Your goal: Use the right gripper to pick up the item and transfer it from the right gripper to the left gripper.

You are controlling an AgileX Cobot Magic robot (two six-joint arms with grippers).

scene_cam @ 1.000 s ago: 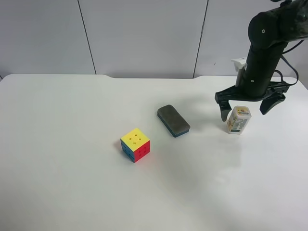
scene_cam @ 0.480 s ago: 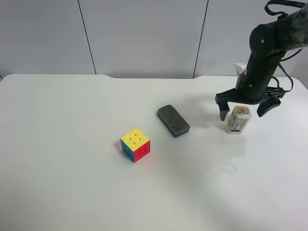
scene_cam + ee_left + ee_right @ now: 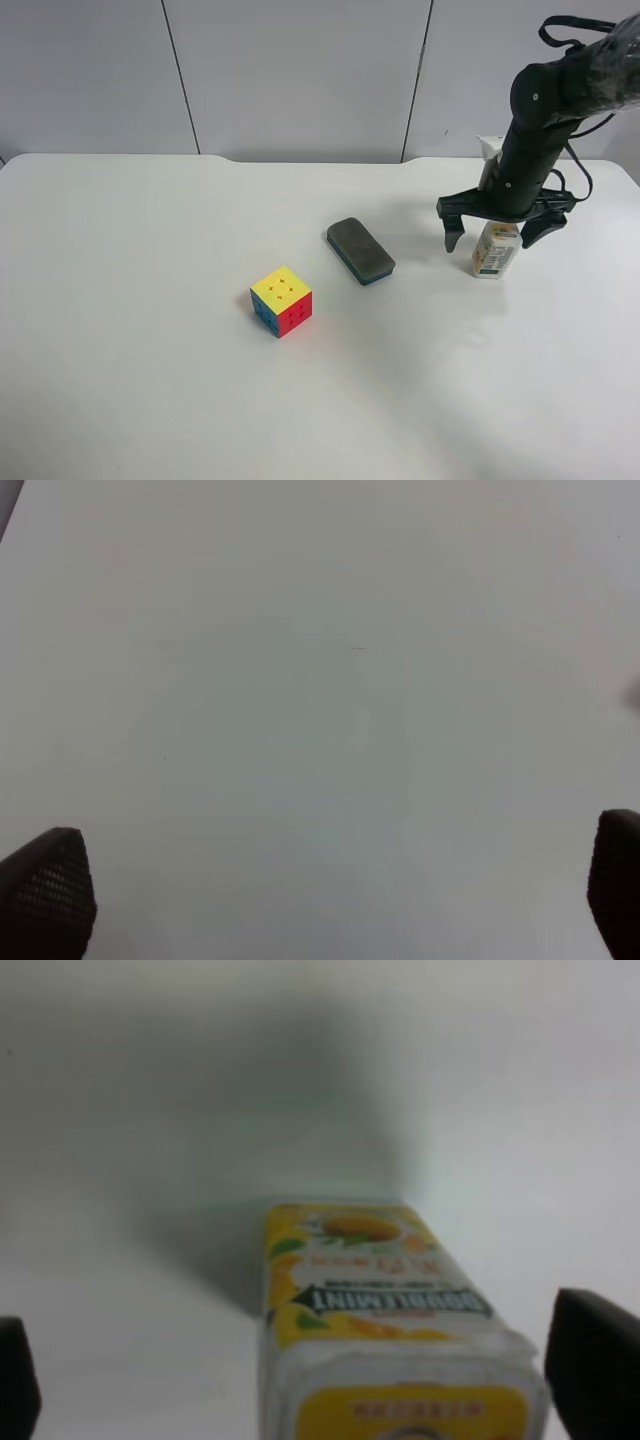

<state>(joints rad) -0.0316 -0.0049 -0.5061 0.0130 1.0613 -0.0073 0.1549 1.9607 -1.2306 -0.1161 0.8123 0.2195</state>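
White bench [image 3: 150, 250] runs back to grey wall panels. Right tool [image 3: 490, 242] hangs released, its black fingers spread wide on either side of the item [image 3: 494, 260], and neither finger touches it. The right wrist view shows the item upright between the two fingertips, its yellow-labelled top nearest the camera. It stands on the bench near the exterior high view's right edge. Further out lie a dark eraser block [image 3: 360, 250], then a multicoloured puzzle cube [image 3: 281, 300]. Left tool [image 3: 330, 885] is likewise released, fingers wide apart above bare bench.
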